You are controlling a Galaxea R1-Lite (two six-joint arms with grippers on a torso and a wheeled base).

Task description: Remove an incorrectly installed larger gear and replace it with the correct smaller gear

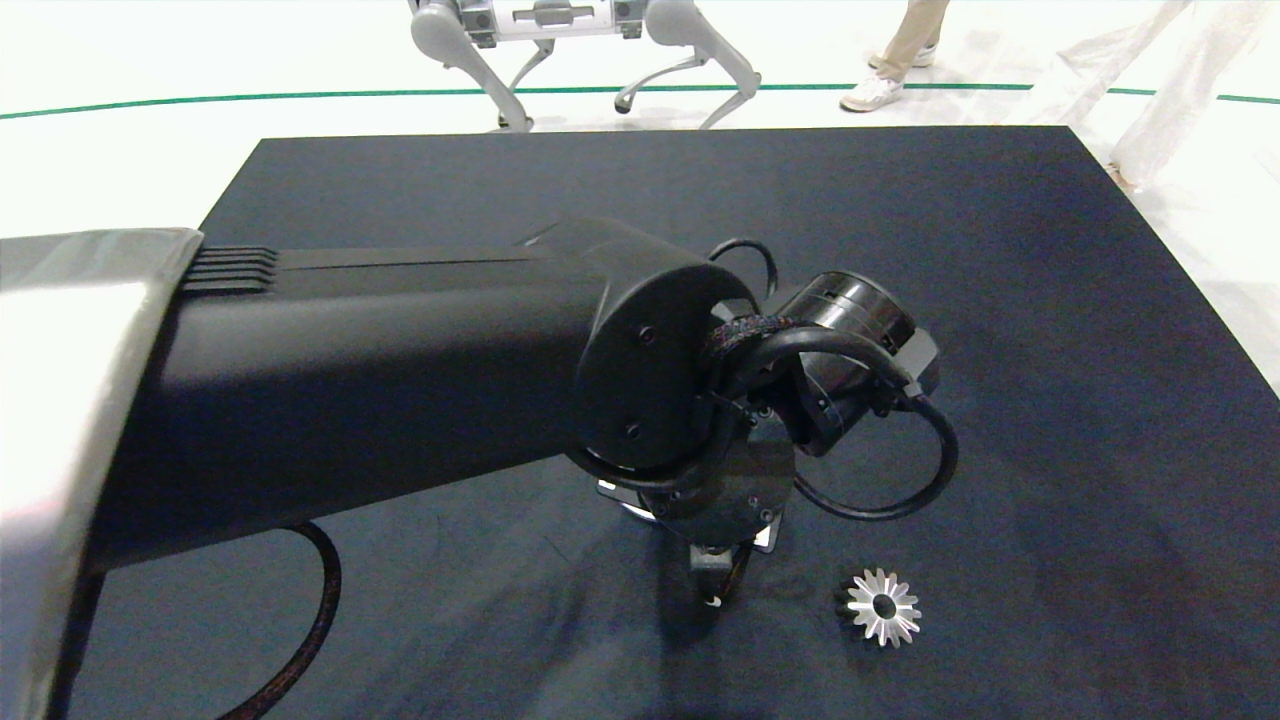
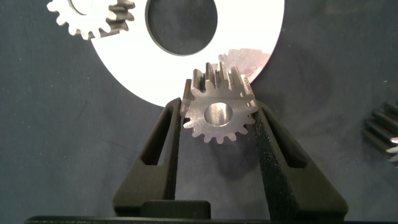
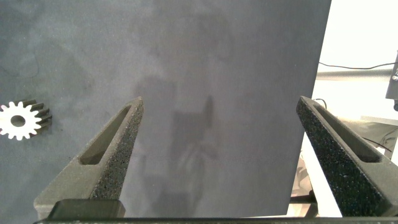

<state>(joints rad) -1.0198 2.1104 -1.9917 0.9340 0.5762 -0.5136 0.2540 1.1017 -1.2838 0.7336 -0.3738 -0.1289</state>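
Note:
The larger gear [image 1: 882,606], silver with long pointed teeth, lies flat on the dark cloth near the table's front, right of my left wrist. My left gripper [image 2: 219,115] is shut on the smaller gear [image 2: 217,111], held by its sides over the rim of a white ring plate [image 2: 124,68]. In the head view the left arm hides this gripper [image 1: 716,580] and most of the plate. A second small gear [image 2: 93,15] sits on the plate's left side. My right gripper [image 3: 219,102] hangs open over bare cloth, out of the head view.
The larger gear [image 3: 23,119] lies on the cloth left of the right gripper. The table's edge [image 3: 311,112] runs close to the right gripper's other side. A toothed edge [image 2: 384,127] shows at the left wrist view's border. Beyond the table stand a quadruped robot [image 1: 560,40] and a person's leg [image 1: 900,60].

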